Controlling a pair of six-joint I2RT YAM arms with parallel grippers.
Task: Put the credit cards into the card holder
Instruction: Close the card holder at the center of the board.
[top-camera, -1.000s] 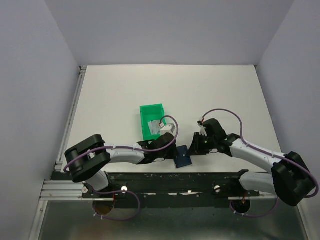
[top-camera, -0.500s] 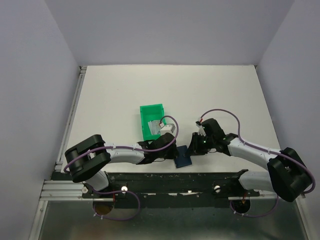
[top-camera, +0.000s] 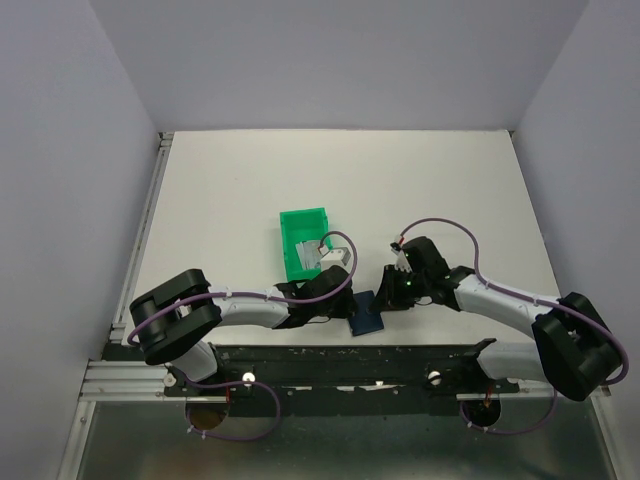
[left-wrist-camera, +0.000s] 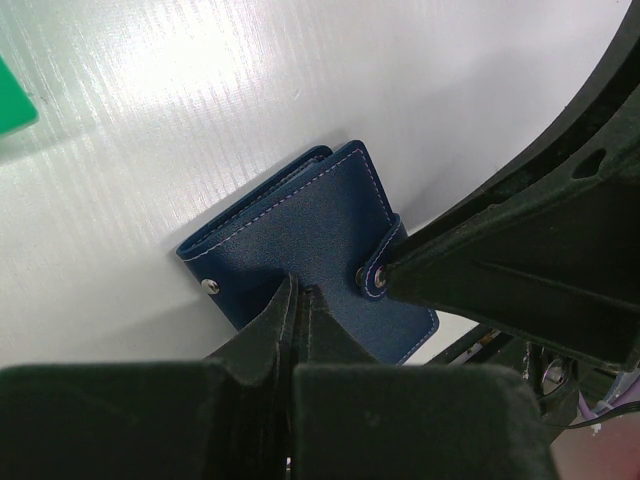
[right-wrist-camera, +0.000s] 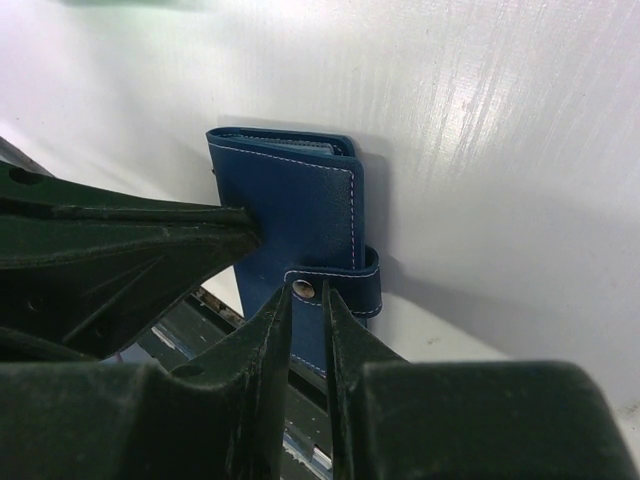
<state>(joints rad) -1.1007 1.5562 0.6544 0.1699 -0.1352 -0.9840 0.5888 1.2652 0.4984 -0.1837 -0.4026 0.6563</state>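
Change since earlier frames: right arm has shifted slightly leftward, bringing its gripper closer over the card holder; left arm and holder are unchanged.
Card holder (top-camera: 367, 314): navy, folded shut, flat on the white table (top-camera: 230, 200) at its near edge, between the two grippers.
Snap tab (right-wrist-camera: 345, 285): wrapped over one edge onto the cover, stud visible at its end.
Left gripper (left-wrist-camera: 299, 293): fingers clenched together with nothing between them, tips resting on the holder's cover.
Right gripper (right-wrist-camera: 307, 305): fingers a narrow gap apart, tips down at the stud end of the tab; nothing seen clamped between them.
Green bin (top-camera: 302, 235): behind the left gripper, well apart from the holder.
Bin contents: pale grey patch at the near end, too small to identify.
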